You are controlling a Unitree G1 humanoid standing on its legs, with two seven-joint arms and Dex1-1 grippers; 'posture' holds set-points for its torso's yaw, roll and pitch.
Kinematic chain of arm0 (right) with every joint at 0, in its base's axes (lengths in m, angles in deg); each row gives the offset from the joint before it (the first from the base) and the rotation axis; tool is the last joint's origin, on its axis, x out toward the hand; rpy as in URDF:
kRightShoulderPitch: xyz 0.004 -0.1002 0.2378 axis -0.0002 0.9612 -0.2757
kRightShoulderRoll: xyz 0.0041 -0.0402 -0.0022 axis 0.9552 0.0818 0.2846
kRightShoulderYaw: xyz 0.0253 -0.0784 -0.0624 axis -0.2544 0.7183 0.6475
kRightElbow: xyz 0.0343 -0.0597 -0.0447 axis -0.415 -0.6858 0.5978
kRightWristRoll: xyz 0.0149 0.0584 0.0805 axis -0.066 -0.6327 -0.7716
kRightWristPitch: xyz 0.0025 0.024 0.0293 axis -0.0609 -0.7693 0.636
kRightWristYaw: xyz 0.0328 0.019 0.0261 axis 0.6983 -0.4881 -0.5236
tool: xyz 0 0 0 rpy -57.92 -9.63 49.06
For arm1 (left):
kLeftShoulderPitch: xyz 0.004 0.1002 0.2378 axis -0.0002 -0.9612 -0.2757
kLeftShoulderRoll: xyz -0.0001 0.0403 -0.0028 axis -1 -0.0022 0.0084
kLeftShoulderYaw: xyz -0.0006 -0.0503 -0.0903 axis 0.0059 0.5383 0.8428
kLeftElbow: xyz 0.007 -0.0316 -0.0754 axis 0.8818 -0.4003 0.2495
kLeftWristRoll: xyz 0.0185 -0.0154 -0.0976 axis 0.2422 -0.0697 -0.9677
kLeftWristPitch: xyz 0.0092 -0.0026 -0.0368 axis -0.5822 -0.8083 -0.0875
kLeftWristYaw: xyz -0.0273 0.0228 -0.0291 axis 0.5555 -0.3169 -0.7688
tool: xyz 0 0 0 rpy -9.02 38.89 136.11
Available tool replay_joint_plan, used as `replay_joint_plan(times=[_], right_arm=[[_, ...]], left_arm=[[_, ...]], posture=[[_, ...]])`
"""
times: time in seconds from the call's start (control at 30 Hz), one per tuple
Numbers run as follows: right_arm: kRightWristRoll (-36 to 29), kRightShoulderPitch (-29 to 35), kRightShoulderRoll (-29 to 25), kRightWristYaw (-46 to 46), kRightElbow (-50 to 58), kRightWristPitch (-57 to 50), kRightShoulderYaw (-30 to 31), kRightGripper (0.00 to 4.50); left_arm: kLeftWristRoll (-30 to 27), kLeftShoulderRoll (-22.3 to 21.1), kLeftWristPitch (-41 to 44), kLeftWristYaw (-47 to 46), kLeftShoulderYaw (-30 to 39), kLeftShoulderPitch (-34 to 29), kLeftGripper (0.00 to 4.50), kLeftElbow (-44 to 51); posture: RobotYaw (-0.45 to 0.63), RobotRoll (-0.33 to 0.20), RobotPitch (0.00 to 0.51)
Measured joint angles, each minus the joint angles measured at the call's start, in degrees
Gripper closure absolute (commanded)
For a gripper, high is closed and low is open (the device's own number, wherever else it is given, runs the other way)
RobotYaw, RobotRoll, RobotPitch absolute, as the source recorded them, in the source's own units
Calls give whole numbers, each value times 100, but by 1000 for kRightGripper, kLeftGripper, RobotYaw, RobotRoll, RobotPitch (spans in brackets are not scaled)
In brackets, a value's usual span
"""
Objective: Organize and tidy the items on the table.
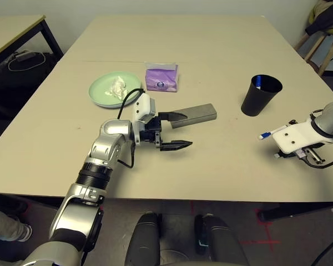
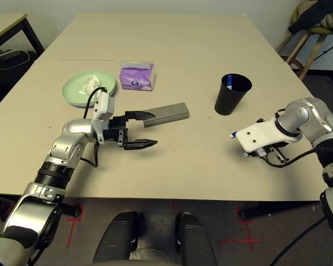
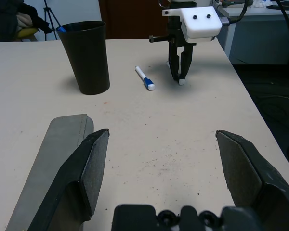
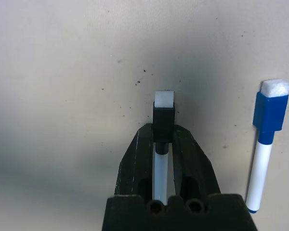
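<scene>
From the head camera, the left gripper (image 1: 175, 131) hovers over the middle of the table (image 1: 211, 44) with its jaws spread wide. The case (image 1: 194, 114) lies just beside its far finger; I cannot tell if they touch. Far left is one green plate (image 1: 102, 94) with one tissue (image 1: 117, 86) on it, and one purple pack (image 1: 161, 76) lies to its right. On the right stands one cup (image 1: 261, 100), and something blue shows at its rim, probably a pen. Near it, the right gripper (image 1: 306, 156) points down at the table, and a loose pen (image 1: 271, 133) lies just on its left.

In the left wrist view, the case is along the outside of one finger, not between the jaws. So I judge that the case step is only beginning: the next move calls for shifting the gripper toward the far side, so that the case comes between the fingers, and then closing.

In the right wrist view, the right jaws are pressed on a held pen (image 4: 163, 113) with a black cap, and its tip is close to the table. The loose pen lies beside it, apart. I think this pen goes to the cup next.

I count three pens if the blue thing is one.
</scene>
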Motion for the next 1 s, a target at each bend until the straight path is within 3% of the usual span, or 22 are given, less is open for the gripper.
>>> replay_joint_plan(times=[0.1,0.23,0.3,0.47,0.67,1.0], right_arm=[[-771,15,-4,-303,282,-894,7,4101],[-2487,-99,-153,-412,1222,-2844,52,4101],[-2985,-284,-43,-418,1473,-3647,-274,4101],[-3584,-466,260,-40,1913,-4757,-1222,4101],[-4331,-352,1053,1138,2450,-5673,-2347,4101],[-4946,-253,2063,3222,2709,-5856,-3675,4101]], left_arm=[[-2,-4,0,0,1,2,0,-1],[-5,-4,1,1,0,4,0,-3],[-6,-4,1,1,0,5,0,-4],[-6,-2,-2,-10,13,68,0,-46],[-6,45,122,-422,219,395,0,-285],[-24,216,394,-932,502,688,0,-496]], posture=[[157,0,95],[152,0,89],[147,0,86],[137,0,77],[132,0,75],[126,0,72]])
